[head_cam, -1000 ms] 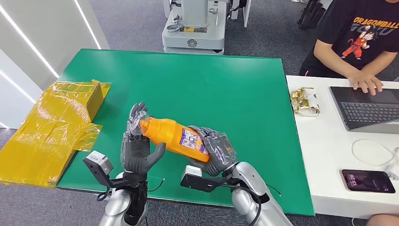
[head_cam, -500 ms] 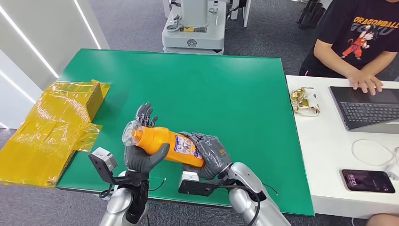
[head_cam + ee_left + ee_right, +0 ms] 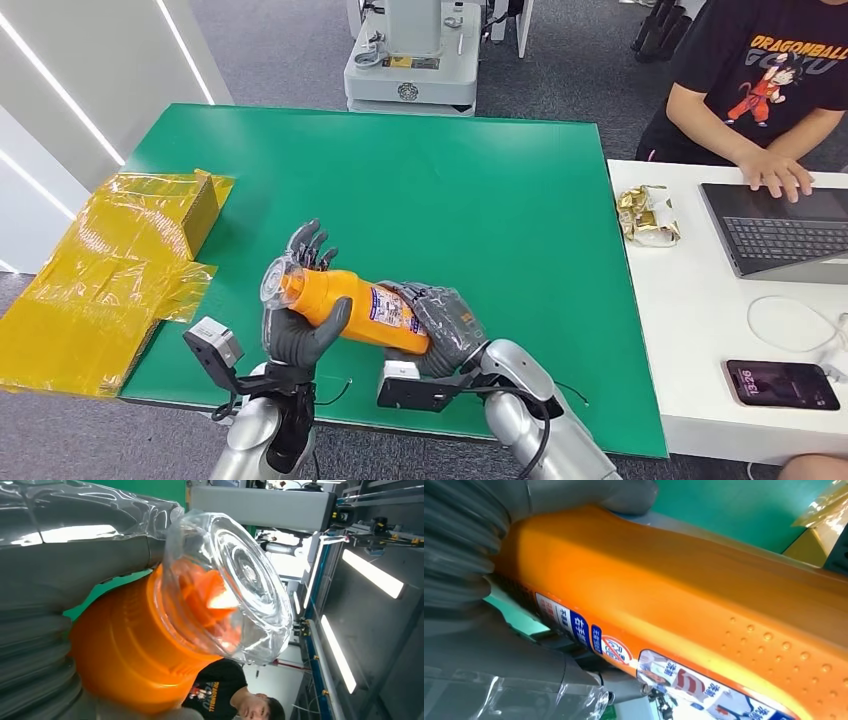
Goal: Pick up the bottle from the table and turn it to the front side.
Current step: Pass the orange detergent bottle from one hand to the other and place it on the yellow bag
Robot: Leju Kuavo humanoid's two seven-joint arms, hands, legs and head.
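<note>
Orange bottle (image 3: 355, 305), rigid, glossy, likely slippery: left hand (image 3: 298, 325) cradling neck below clear cap (image 3: 277, 283), right hand (image 3: 445, 325) wrapped round base, above green bench (image 3: 450, 190).

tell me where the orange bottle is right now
In the head view the orange bottle is held lying sideways above the near edge of the green table, its clear-capped end in the left hand and its base in the right hand.

- The bottle's (image 3: 357, 305) base is hidden inside the right hand (image 3: 445, 325).
- Its label print (image 3: 684, 680) is too small to read.
- The person (image 3: 770, 80) is cut off by the picture's edge.
- The phone's (image 3: 782, 384) screen shows the time.
</note>
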